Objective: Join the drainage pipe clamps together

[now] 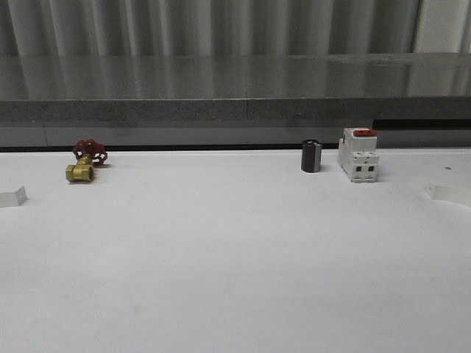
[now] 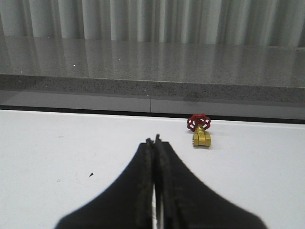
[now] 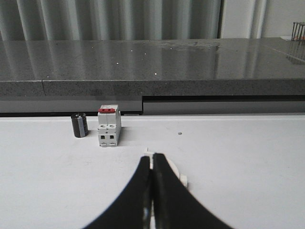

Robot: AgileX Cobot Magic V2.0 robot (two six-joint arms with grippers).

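Pale vertical slats and a long grey speckled ledge (image 1: pixel 235 110) close off the back of a white surface (image 1: pixel 235 279) in the front view. On that surface, at left of the frame near the back edge, lies a brass valve with a red handwheel (image 1: pixel 85 161); right of centre stands a small dark cylinder (image 1: pixel 311 156), with a white boxy breaker with a red top (image 1: pixel 358 154) just beside it to the right. Two pale white pieces sit at the frame's edges, one at the far left (image 1: pixel 12 196) and one at the far right (image 1: pixel 450 194); each is too cut off to tell what it is. In the left wrist view the left gripper (image 2: pixel 156 141) has its black fingers pressed together with nothing visible between them, the valve ahead of the tips. In the right wrist view the right gripper (image 3: pixel 151 157) has its fingers closed, and a white curved clamp half (image 3: pixel 175 172) lies right at them, partly hidden behind them; whether it is pinched or merely lying behind the tips cannot be told.
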